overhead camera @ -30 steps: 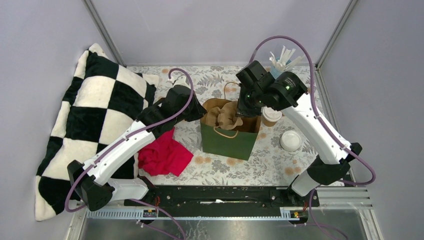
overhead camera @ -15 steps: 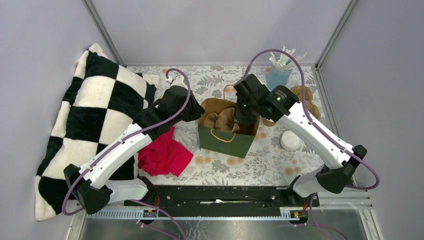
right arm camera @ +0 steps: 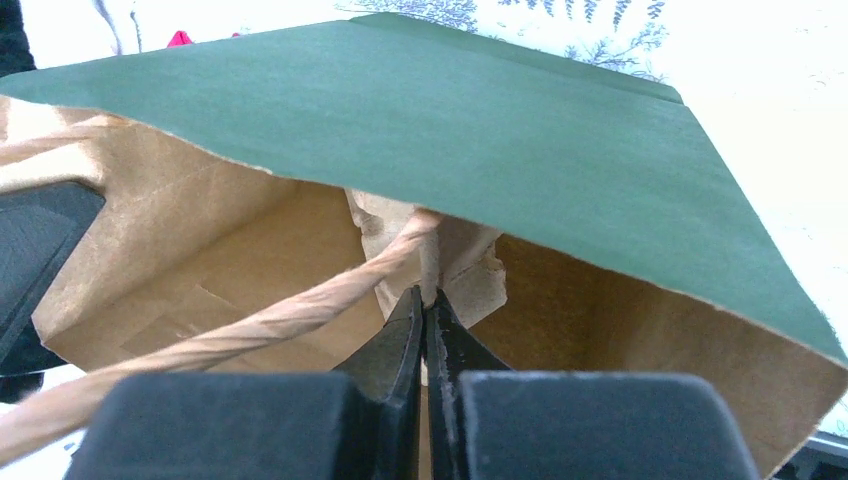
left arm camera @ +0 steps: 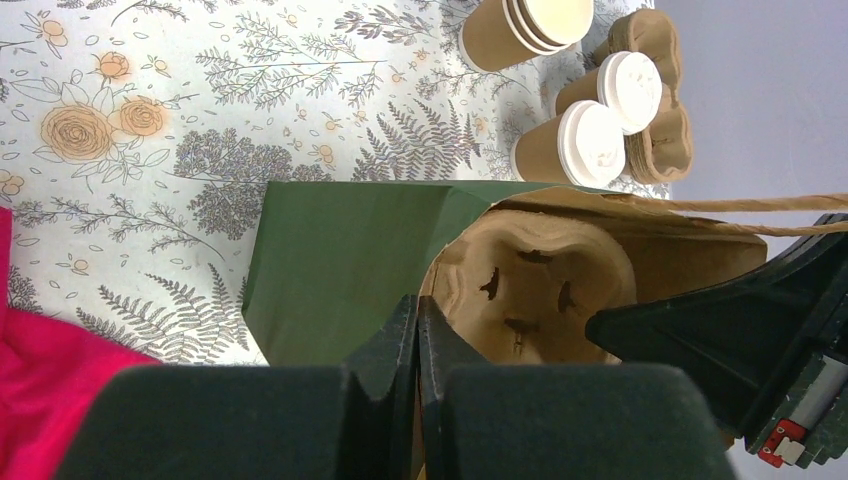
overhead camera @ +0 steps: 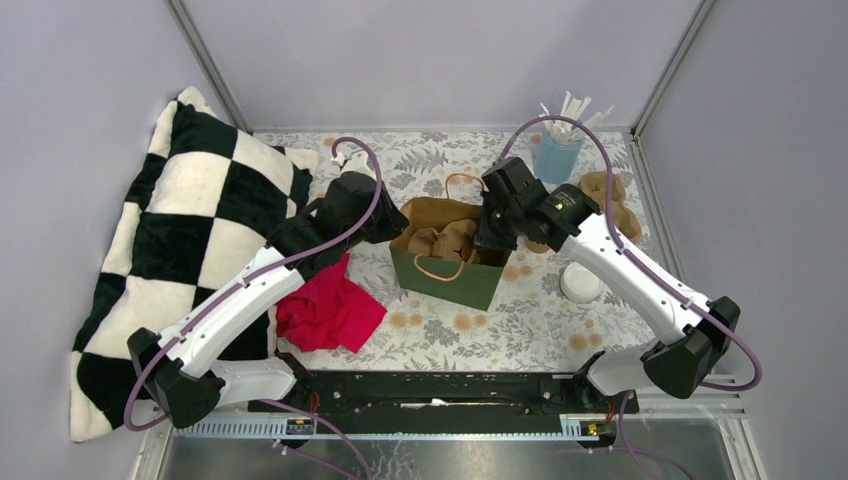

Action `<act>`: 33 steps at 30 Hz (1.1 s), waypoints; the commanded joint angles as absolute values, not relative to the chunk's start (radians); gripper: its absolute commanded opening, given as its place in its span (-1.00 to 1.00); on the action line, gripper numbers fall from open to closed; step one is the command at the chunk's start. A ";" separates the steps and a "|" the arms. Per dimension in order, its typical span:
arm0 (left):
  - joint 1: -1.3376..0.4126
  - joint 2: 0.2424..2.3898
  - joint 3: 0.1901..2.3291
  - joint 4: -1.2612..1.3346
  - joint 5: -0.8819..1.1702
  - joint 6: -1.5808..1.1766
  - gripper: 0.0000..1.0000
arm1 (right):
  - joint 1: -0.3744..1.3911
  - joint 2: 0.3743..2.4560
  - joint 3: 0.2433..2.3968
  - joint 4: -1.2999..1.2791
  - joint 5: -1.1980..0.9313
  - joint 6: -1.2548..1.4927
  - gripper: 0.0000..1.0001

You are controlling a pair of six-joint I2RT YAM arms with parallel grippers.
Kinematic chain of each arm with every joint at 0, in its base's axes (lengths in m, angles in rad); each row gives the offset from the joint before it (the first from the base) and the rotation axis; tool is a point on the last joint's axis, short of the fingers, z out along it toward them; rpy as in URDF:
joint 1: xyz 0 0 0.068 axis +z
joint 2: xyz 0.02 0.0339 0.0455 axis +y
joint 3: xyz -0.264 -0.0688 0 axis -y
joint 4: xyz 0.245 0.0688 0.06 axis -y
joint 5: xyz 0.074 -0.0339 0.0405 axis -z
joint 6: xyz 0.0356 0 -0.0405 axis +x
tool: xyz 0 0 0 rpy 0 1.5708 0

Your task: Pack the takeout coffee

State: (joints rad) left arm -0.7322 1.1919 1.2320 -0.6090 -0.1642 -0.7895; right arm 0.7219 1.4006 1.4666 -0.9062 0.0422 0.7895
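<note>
Over the last second the right arm has swung down and in toward the green paper bag [overhead camera: 448, 282], uncovering the blue cup of white sticks [overhead camera: 556, 155] behind it; the bag itself has slid a little toward the left arm, and the left arm has barely shifted. The left gripper [left arm camera: 417, 322] is clenched on the bag's near rim; the right gripper [right arm camera: 425, 312] is pinched shut on the edge of the pulp carrier inside the bag; the mouth is open. The moulded pulp cup carrier [left arm camera: 530, 285] is inside the bag, and its wells look empty in the left wrist view. The takeout coffee is not yet packed: two lidded kraft cups [left arm camera: 590, 143] stand on the floral tablecloth [overhead camera: 520, 330] just beyond the bag, touching or nearly touching each other, beside a stack of spare carriers [left arm camera: 662, 130] and a stack of lidless cups [left arm camera: 525, 25]; in the overhead view the right wrist hides them. A loose white lid [overhead camera: 581, 282] lies right of the bag. By this reading the opening is done and the carrier is still being lowered in; lifting each cup into a well remains, and the right gripper must let go of the carrier first.
</note>
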 commanded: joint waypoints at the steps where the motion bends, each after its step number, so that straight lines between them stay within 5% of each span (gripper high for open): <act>1: -0.738 1.171 1.221 -0.586 -0.175 -0.782 -0.93 | 0.710 1.385 1.450 -0.812 0.018 0.766 -0.94; 6: -0.738 1.176 1.225 -0.593 -0.179 -0.785 -0.93 | 0.704 1.394 1.439 -0.786 0.021 0.751 -0.82; 11: -0.738 1.174 1.229 -0.612 -0.201 -0.788 -0.93 | 0.703 1.416 1.566 -0.971 0.108 0.692 0.13; 15: -0.738 1.176 1.228 -0.617 -0.209 -0.787 -0.93 | 0.703 1.397 1.705 -1.079 0.060 0.663 0.58; 24: -0.738 1.194 1.273 -0.653 -0.223 -0.745 -0.93 | 0.703 1.427 1.974 -1.204 -0.072 0.579 0.75; 29: -0.735 1.195 1.313 -0.724 -0.266 -0.673 -0.93 | 0.703 1.432 2.139 -1.322 0.190 0.448 0.94; 33: -0.728 1.194 1.331 -0.713 -0.230 -0.577 -0.98 | 0.668 1.394 2.038 -1.309 0.324 0.376 0.99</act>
